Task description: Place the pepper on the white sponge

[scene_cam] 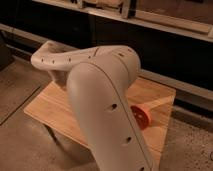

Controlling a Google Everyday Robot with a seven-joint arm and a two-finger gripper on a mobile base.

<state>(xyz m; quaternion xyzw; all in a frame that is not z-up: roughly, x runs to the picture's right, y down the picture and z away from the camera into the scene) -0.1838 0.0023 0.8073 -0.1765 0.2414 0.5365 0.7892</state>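
My pale arm [102, 105] fills the middle of the camera view and reaches down over the wooden table [50, 107]. The gripper is hidden behind the arm's elbow and forearm, somewhere above the table's left-middle part; it is shut. Whether anything is in it cannot be seen. The pepper and the white sponge are both hidden behind the arm.
A round red bowl [141, 116] sits on the table's right part, half covered by the arm. Dark shelving with a pale ledge [165, 25] runs behind the table. Concrete floor [20, 145] lies in front and to the left.
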